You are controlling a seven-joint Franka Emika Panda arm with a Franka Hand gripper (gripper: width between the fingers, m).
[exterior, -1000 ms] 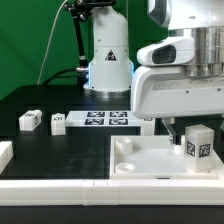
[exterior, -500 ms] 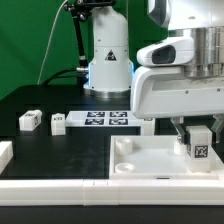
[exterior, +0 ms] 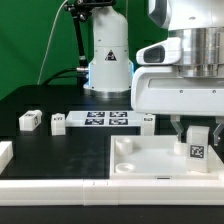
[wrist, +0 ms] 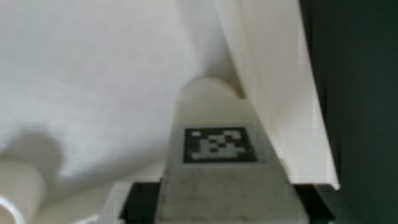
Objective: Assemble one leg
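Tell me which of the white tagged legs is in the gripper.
The leg standing upright over the large white tray piece, at the exterior view's right, sits between the fingers of the gripper. Two other legs lie loose on the black table, far left.

Green backdrop (exterior: 35, 45) behind, evenly lit; black counter (exterior: 40, 140) below, carrying the marker board (exterior: 105, 120) near its middle.

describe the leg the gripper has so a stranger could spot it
Find the big white tray at the front of the table. The leg stands upright over its corner on the exterior view's right, under the gripper. Unlike the loose legs on the black table, it's on the tray.
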